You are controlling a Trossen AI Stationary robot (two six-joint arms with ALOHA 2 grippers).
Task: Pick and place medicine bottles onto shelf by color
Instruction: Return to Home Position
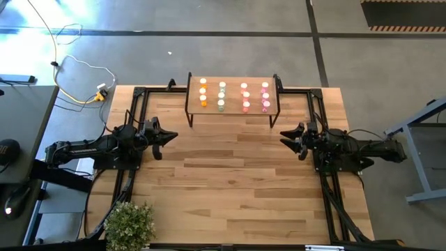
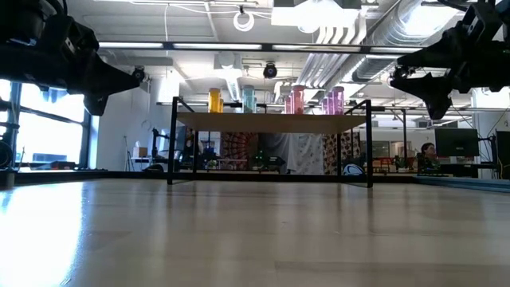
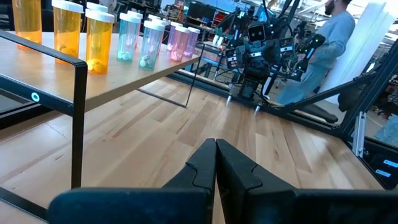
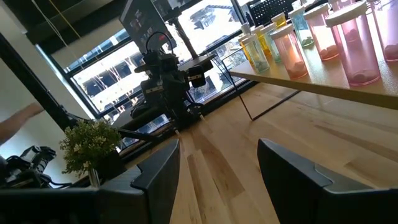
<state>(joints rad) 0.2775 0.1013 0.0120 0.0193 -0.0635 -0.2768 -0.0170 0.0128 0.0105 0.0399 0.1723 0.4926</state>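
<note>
The shelf (image 1: 232, 110), a small light-wood board on black legs, stands at the table's far middle. The medicine bottles stand upright on their bases on it, in rows by colour: orange (image 1: 203, 92), pale green (image 1: 221, 95), salmon (image 1: 245, 96) and pink (image 1: 265, 96). My left gripper (image 1: 171, 137) hovers shut at the table's left side, level and pointing toward the middle, with nothing in it. My right gripper (image 1: 286, 137) hovers open at the right side, facing it, with nothing between its fingers (image 4: 155, 171). Both are nearer than the shelf and clear of it.
A potted plant (image 1: 129, 223) stands at the near left corner. Black frame rails (image 1: 327, 195) run along both table sides beneath the arms. Bare wood tabletop (image 1: 230, 181) lies between the grippers and toward the near edge. A person (image 3: 323, 43) is in the room beyond the right arm.
</note>
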